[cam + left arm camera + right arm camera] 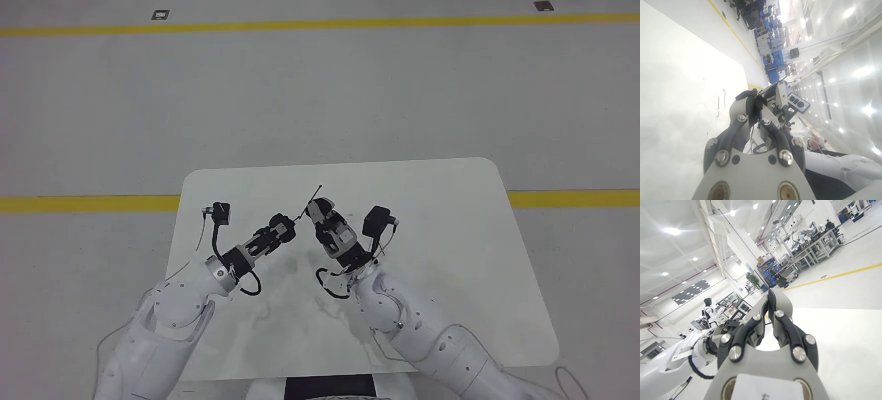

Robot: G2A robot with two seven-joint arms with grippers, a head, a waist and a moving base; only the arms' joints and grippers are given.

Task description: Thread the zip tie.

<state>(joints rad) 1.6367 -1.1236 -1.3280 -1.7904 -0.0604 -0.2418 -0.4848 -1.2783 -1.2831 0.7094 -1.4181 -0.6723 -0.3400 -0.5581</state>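
Right gripper (769, 299) clamps zip tie (311, 200), over table's back part, near back edge

Pinched tight in right claw (769, 297): zip tie (769, 283), thin black tail jutting beyond tips; white table (838, 336) below.

The counter (450, 200) is smooth, white, faintly glossy; the right claw (770, 294) has matt grey plastic shells (757, 370), ribbed black rubbery pads (772, 302) and polished metal pins (798, 351); the left claw (753, 100) looks alike; the zip tie (769, 281) is thin black plastic; the floor (300, 90) is pale and shiny.
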